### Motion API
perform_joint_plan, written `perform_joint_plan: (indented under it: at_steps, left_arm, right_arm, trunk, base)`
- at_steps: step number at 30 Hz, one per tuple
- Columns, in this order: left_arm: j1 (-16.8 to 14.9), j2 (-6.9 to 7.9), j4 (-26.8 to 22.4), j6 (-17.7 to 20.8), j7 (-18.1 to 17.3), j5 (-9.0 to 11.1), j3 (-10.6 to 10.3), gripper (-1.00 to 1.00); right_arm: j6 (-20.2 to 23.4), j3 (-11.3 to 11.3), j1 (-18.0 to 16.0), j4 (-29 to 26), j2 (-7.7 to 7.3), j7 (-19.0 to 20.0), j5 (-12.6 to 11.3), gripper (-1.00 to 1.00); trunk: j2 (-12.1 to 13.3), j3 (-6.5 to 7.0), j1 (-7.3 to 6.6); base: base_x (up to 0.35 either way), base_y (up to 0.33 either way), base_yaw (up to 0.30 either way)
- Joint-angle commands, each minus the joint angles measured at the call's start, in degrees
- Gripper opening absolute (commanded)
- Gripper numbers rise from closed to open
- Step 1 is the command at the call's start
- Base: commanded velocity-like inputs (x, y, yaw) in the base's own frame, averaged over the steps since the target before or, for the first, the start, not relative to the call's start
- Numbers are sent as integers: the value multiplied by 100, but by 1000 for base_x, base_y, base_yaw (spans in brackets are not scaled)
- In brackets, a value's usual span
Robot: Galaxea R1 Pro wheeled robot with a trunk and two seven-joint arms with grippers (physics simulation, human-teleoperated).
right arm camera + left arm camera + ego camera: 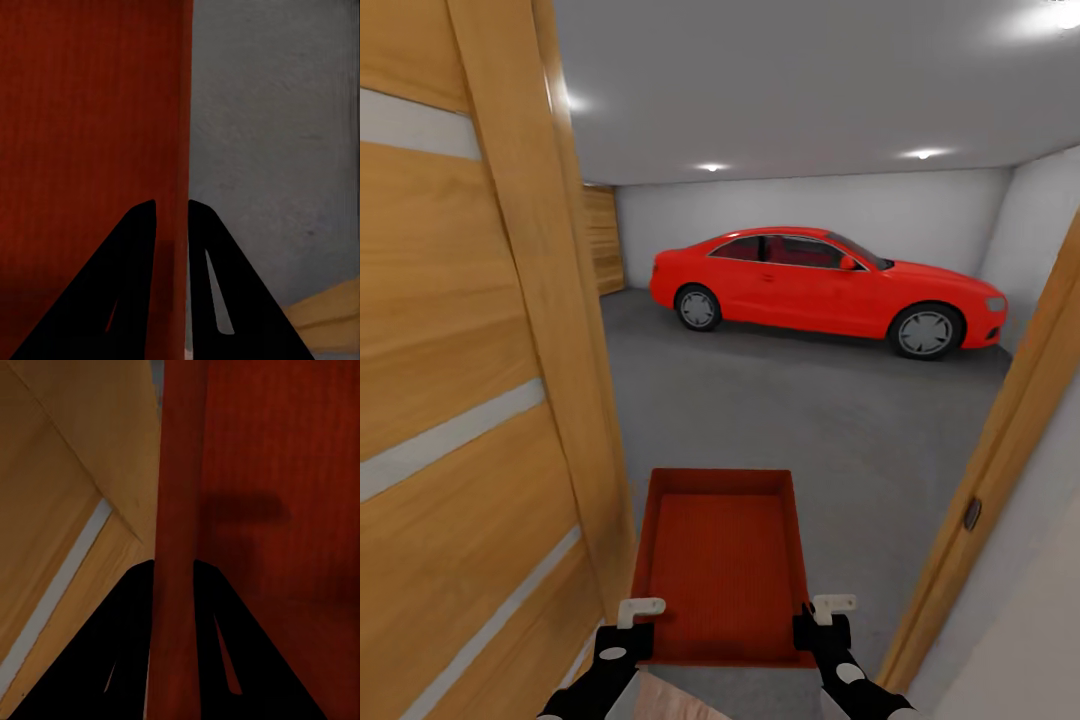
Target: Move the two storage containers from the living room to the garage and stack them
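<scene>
At 6 o'clock in the head view, 1 orange-red rectangular open-topped storage container [722, 565] with thin, finely ribbed walls is carried out in front of the robot, between both arms. The left gripper [638, 612] is pinched narrow over the bin's left wall near its near corner; the left wrist view shows that wall running between the black fingers [120, 660]. The right gripper [830, 610] clamps the right wall the same way, with its fingers [225, 300] on either side of the rim.

Judging by the thin walls, the bin is probably light but flexible, so 2 opposed rim grips suit it; a 1-sided hold would likely twist it.

At 9 o'clock, the big wooden plank door [460, 400] stands close. Beyond, at 12 o'clock, rough dark grey concrete floor [790, 420] stretches to the red car [825, 290].
</scene>
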Motion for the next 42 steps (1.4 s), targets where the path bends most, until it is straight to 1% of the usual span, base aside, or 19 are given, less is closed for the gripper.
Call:
perform_joint_plan:
  at_steps: [1, 6, 18, 23, 33, 37, 42]
  left_arm:
    - [2, 35, 39, 14, 61, 90, -133, -100]
    - [2, 29, 24, 7, 95, 90, -125, -100]
    - [2, 33, 0, 2, 118, 98, -131, -100]
    - [2, 35, 32, 14, 118, 98, -128, -100]
    - [2, 36, 39, 16, 111, 91, -133, -100]
    - [2, 32, 24, 6, 112, 97, -133, -100]
    - [2, 34, -3, 2, 118, 98, -133, -100]
  right_arm:
    - [-576, -60, -13, -8, -5, -14, 4, -100]
    - [-576, -60, -13, -8, -5, -14, 4, -100]
    - [-575, -60, -13, -8, -5, -14, 4, -100]
    - [-574, -60, -13, -8, -5, -14, 4, -100]
    - [-580, -53, -13, -8, -5, -14, 8, -100]
    - [-582, -59, -13, -8, -5, -14, 4, -100]
    - [-582, -60, -13, -8, -5, -14, 4, -100]
  trunk:
    - [-8, -9, 5]
    - [-8, -9, 5]
    - [-8, -9, 5]
    - [-8, -9, 5]
    - [-8, -9, 5]
    - [-8, -9, 5]
    - [-8, -9, 5]
  base:
    - [278, 221, -281]
    - [150, 97, -281]
    - [16, 6, -281]
    - [244, 99, -83]
    - [300, 201, -23]
    - [267, 176, -210]
    - [59, 35, -235]
